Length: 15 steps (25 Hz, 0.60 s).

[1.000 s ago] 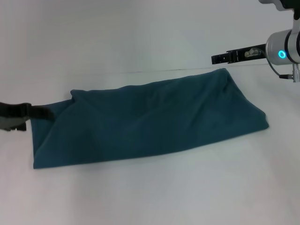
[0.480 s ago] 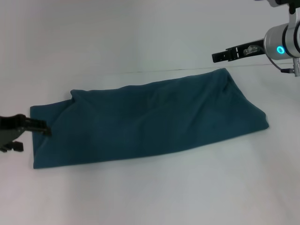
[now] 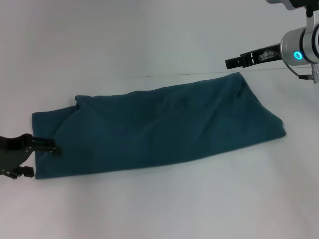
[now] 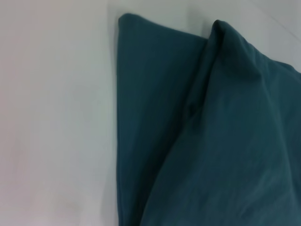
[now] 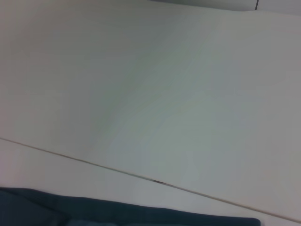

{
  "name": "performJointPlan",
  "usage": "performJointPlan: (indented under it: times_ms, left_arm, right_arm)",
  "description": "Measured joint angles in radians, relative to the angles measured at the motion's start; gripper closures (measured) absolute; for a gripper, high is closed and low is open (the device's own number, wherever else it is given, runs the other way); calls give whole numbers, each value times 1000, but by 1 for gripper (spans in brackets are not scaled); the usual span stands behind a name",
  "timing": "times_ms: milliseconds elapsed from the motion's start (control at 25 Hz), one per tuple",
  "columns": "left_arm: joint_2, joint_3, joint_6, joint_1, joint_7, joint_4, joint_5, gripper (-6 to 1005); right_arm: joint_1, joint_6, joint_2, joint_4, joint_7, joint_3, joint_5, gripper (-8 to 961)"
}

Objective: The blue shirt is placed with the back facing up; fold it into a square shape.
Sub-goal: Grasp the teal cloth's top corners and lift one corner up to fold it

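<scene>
The blue shirt (image 3: 159, 124) lies on the white table as a long folded band, plain side up, running from front left to back right. My left gripper (image 3: 46, 160) is open at the band's front-left corner, low over the table, one finger over the cloth's edge and holding nothing. The left wrist view shows that end of the shirt (image 4: 211, 132) with a raised fold and a flat layer beneath. My right gripper (image 3: 237, 60) hovers above and just behind the shirt's back-right corner, clear of the cloth. A strip of the shirt (image 5: 117, 216) shows in the right wrist view.
The white table (image 3: 164, 204) stretches bare in front of the shirt and to its left. A thin seam (image 3: 149, 76) runs across behind the shirt, with a pale surface beyond it.
My left gripper has moved along the shirt's left end toward the front corner. The right gripper has barely shifted. The shirt lies as before.
</scene>
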Motion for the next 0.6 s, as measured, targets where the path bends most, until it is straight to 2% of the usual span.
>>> performJointPlan:
  times_ms: [320, 600]
  left_arm:
    - [1, -2, -16, 0, 3, -33, 5, 62]
    - [-3, 8, -86, 9, 10, -62, 6, 62]
  right_arm:
    - [-3, 6, 1, 8, -6, 0, 0, 26]
    - [-4, 8, 6, 10, -8, -8, 0, 26]
